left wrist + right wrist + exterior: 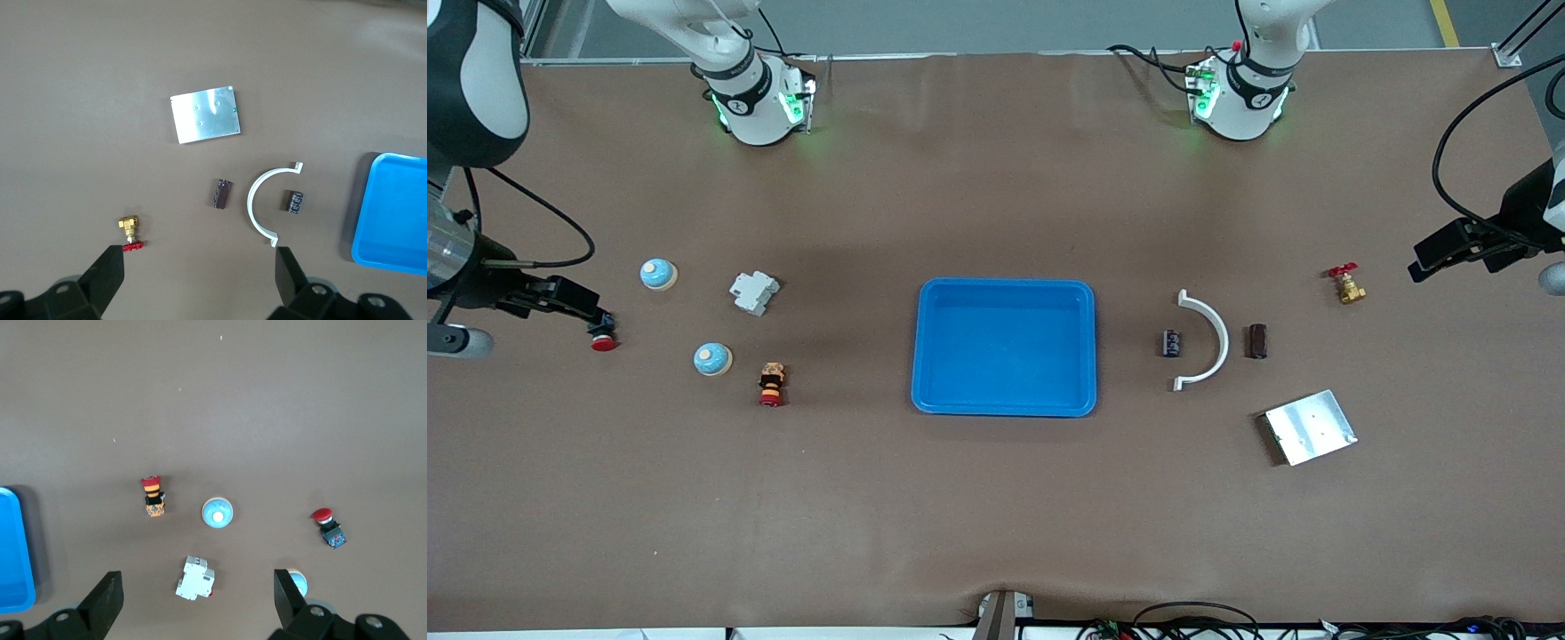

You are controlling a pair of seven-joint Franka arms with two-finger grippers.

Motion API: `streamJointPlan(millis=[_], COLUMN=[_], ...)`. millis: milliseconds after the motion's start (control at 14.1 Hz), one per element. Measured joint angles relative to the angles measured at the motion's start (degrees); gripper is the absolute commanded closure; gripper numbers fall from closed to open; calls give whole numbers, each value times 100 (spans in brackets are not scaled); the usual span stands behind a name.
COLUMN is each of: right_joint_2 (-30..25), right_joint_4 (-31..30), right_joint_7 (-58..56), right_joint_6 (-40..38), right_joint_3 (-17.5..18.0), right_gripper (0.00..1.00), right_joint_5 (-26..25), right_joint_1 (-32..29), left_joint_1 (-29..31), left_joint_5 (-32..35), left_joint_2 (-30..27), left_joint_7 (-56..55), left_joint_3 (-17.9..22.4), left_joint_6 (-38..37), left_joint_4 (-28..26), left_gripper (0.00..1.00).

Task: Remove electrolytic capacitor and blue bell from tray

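Beside the empty blue tray (1005, 347) the electrolytic capacitor (1171, 343) is parked; both grippers, left gripper (200, 270) and right gripper (198, 588), are held wide open.

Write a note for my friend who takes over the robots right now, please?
Left gripper: open, holding nothing, over the left arm's end of the table.
Right gripper: open, holding nothing, over the right arm's end.
Tray: mid-table, nothing in it.
Capacitor: on the table beside the white clip.
Two blue bells: on the table toward the right arm's end.
Done: both items are out. Left: nothing seen.
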Motion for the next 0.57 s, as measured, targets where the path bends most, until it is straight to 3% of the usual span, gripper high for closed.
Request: streamJointPlan(millis=[212,566], right_joint_2=[0,0], right_joint_4=[153,239], right_joint_7=[-8,-37], right_joint_6=[-8,-190], right_joint_3=[-11,-14], right_gripper=[0,0], right_joint_5=[-1,-1], right_joint_1=[-8,-11], left_joint_1=[-668,-1375], left_joint_5=[0,0], left_joint_2=[0,0], left_joint_7=[0,0], left_joint_3=[702,1414], left_joint_6=[0,0], left_joint_4=[3,9], left_gripper=[0,0])
